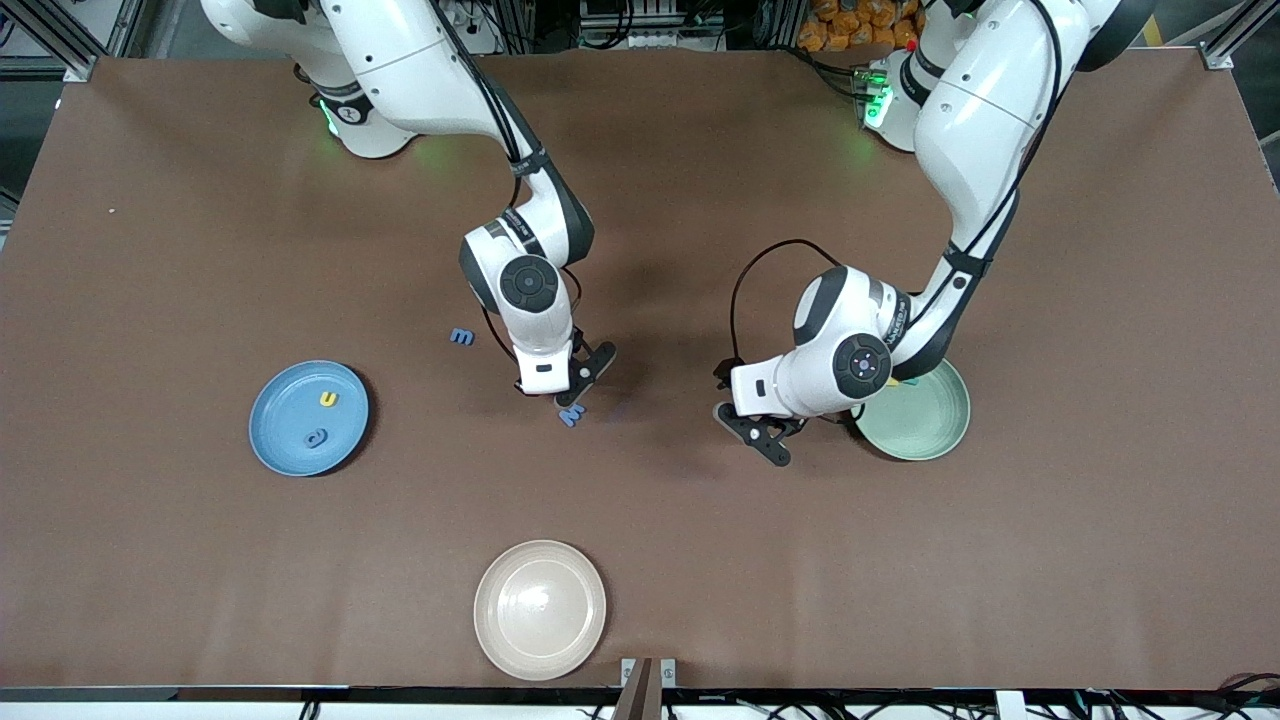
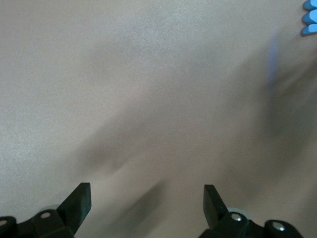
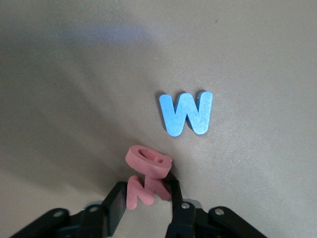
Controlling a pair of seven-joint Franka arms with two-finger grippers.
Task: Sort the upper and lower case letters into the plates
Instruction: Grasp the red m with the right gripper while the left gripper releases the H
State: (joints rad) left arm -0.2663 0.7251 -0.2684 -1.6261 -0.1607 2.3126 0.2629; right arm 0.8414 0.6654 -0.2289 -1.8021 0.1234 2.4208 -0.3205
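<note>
My right gripper [image 3: 146,192] [image 1: 556,395] is down at the table's middle, shut on a pink-red letter [image 3: 143,194] that stands on edge between its fingers. A second, rounder pink-red letter [image 3: 148,159] leans on top of it. A blue W [image 3: 186,113] [image 1: 572,413] lies flat just beside them. The sky blue plate [image 1: 285,450], toward the right arm's end, holds a yellow letter [image 1: 328,399] and a blue one [image 1: 316,437]. The pale green plate [image 1: 925,425] is half hidden by the left arm. My left gripper [image 1: 760,437] [image 2: 147,196] hangs open and empty beside it.
Another blue letter [image 1: 462,336] lies on the brown table between the blue plate and the right arm. A cream-white plate [image 1: 540,610] sits near the table's front edge. A blue letter [image 2: 311,17] shows at the corner of the left wrist view.
</note>
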